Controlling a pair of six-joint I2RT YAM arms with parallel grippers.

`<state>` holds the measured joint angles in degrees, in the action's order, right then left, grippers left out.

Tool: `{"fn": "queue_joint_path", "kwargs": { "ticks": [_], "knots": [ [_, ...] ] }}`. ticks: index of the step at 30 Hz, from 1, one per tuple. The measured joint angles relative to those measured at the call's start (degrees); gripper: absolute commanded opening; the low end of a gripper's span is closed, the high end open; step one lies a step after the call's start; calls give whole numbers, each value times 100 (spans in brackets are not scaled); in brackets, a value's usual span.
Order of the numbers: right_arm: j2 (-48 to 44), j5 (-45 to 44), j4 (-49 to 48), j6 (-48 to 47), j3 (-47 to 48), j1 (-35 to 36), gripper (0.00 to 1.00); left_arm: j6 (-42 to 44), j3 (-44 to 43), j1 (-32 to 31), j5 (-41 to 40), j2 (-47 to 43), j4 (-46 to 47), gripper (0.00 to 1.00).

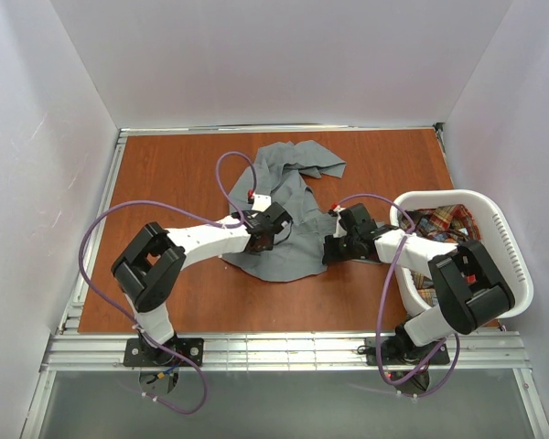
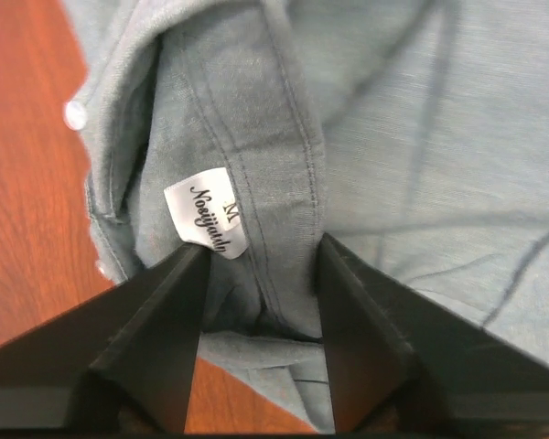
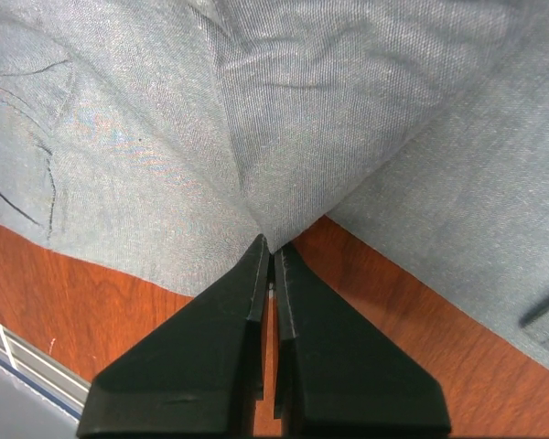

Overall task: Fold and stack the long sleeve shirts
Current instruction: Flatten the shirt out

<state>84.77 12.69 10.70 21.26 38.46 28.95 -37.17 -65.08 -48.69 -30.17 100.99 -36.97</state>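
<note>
The grey shirt [image 1: 293, 206] lies crumpled at the middle of the wooden table. My left gripper [image 1: 273, 224] is at its left edge. In the left wrist view its jaws [image 2: 261, 274] stand partly closed on the bunched collar [image 2: 247, 183], next to the white label [image 2: 206, 212]. My right gripper [image 1: 334, 247] is at the shirt's right edge. In the right wrist view it [image 3: 271, 245] is shut on a pinch of grey cloth [image 3: 284, 155], which tents up from the table. The plaid shirt [image 1: 444, 224] lies in the white basket [image 1: 512, 247] at the right.
The basket stands at the table's right edge beside the right arm. Bare wood [image 1: 165, 174] lies left of the shirt and along the front. White walls close in the table on three sides. Purple cables loop over both arms.
</note>
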Motion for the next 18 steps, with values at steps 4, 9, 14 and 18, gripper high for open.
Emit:
{"fn": "queue_joint_path", "kwargs": {
  "ticks": [4,9,14,18],
  "knots": [
    [-33,-55,57,-2,0,0,1,11,282,219,17,-186,70,4],
    [-197,-107,299,-68,4,0,1,87,505,570,94,-472,125,0],
    [-549,-461,977,-236,380,2,1,437,343,1222,402,-949,223,0],
    [-938,-925,1692,-450,1495,0,1,787,-765,1864,907,-946,315,0]
  ]
}}
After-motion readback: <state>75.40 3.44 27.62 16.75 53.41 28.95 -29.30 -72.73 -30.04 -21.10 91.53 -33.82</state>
